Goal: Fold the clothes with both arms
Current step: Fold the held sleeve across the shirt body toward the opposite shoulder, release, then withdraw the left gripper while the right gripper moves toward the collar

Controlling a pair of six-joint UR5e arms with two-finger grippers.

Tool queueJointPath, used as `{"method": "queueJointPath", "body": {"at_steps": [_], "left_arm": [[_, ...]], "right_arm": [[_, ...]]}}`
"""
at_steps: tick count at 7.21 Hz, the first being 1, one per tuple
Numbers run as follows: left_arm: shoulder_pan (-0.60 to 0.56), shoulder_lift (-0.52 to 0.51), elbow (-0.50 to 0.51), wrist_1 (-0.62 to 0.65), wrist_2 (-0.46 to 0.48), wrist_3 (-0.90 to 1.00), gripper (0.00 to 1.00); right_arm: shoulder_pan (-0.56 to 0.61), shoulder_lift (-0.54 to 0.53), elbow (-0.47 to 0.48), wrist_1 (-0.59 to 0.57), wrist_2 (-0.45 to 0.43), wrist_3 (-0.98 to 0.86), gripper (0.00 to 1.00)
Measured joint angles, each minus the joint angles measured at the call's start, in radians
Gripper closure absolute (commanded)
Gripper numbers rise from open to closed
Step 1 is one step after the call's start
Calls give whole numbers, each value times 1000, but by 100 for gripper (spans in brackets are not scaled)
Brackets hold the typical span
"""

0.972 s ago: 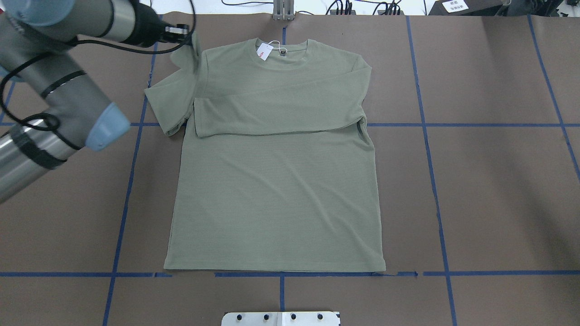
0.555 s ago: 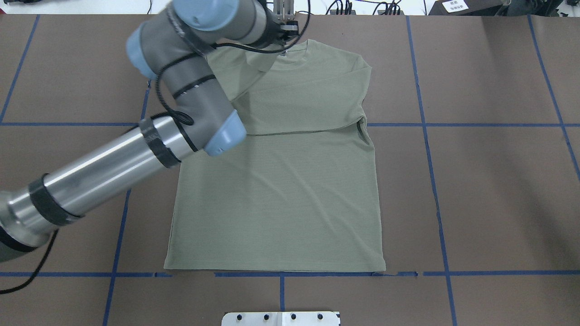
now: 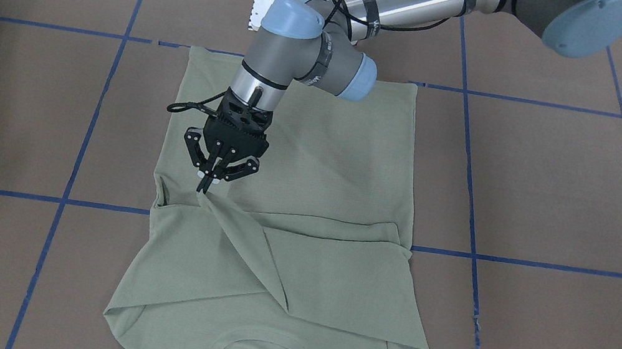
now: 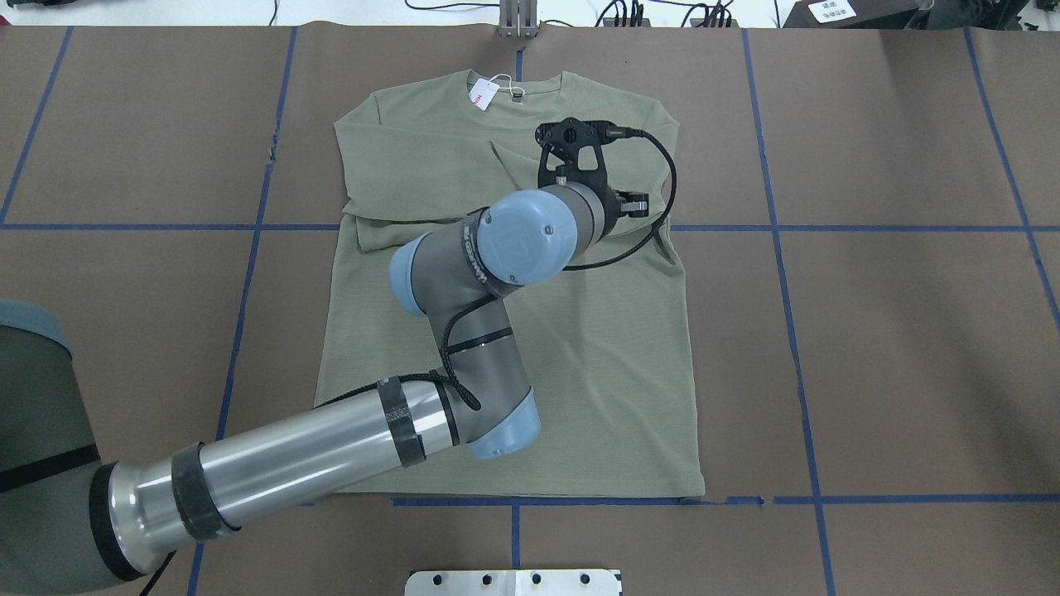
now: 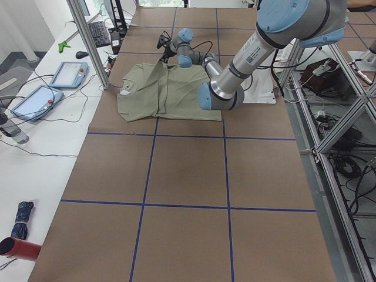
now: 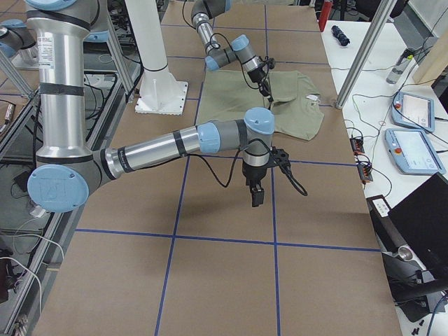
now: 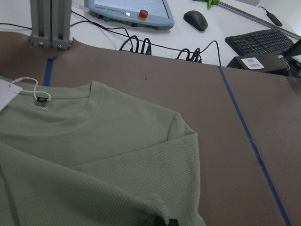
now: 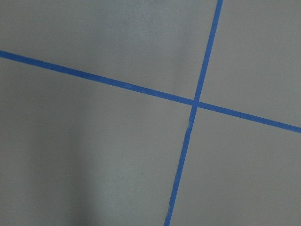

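Note:
The sage-green shirt [image 4: 596, 348] lies flat on the brown table, collar and hang tag [image 4: 483, 95] at the far edge. One sleeve lies folded across the chest, its cuff [image 4: 364, 236] on the shirt's left side. My left gripper [image 3: 205, 185] is shut on the end of the other sleeve, which it holds just above the chest near the shirt's right side. That sleeve runs diagonally back to its shoulder [image 3: 409, 342]. From overhead the left gripper [image 4: 570, 136] covers the pinch. My right gripper [image 6: 256, 198] points down over bare table, away from the shirt; I cannot tell its state.
Blue tape lines [image 8: 195, 101] grid the table. A metal post [image 4: 517, 16] stands at the far edge behind the collar. The white base plate [image 4: 513, 582] is at the near edge. Teach pendants [image 5: 67, 73] and cables lie on the side bench.
My left arm has swung from the shirt's left shoulder across to its right side, carrying the left sleeve over the chest. The collar and tag show again.

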Motion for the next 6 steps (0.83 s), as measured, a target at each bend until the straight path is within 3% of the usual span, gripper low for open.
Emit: {"method": "queueJointPath", "body": {"at_steps": [1, 2, 3, 6], "left_arm": [[29, -1, 8, -11, 20, 0, 100], [45, -4, 11, -14, 28, 0, 40], [51, -7, 11, -16, 30, -1, 1], [35, -9, -39, -6, -8, 8, 0]], "right_arm": [[0, 0, 0, 0, 0, 0, 0], [0, 0, 0, 0, 0, 0, 0], [0, 1, -1, 0, 0, 0, 0], [-4, 47, -7, 0, 1, 4, 0]]}}
